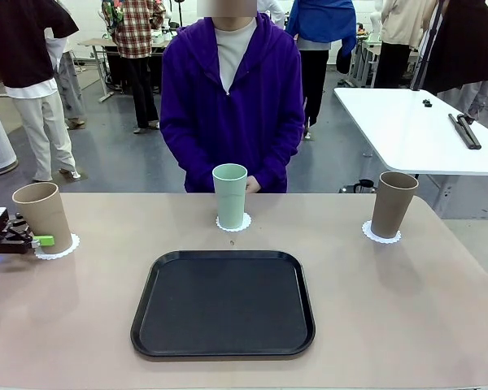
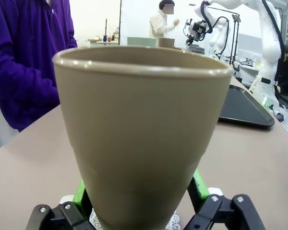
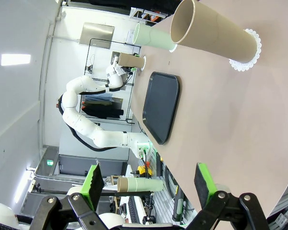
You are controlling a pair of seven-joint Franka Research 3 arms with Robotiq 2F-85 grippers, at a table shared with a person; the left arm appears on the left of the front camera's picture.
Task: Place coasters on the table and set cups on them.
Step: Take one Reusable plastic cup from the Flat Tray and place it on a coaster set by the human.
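Left tool (image 1: 32,240) low at bench's left edge, green pads (image 2: 81,191) spread either side of a cup base. Right tool (image 3: 149,179) raised, fingers wide apart, holding nothing.

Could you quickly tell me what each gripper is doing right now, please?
Left gripper: fingers either side of the brown cup on its coaster; open, not gripping it.
Right gripper: open, holding nothing.

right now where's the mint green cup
In the front view the mint green cup stands upright on a coaster at the table's far middle, just in front of the person and beyond the black tray.
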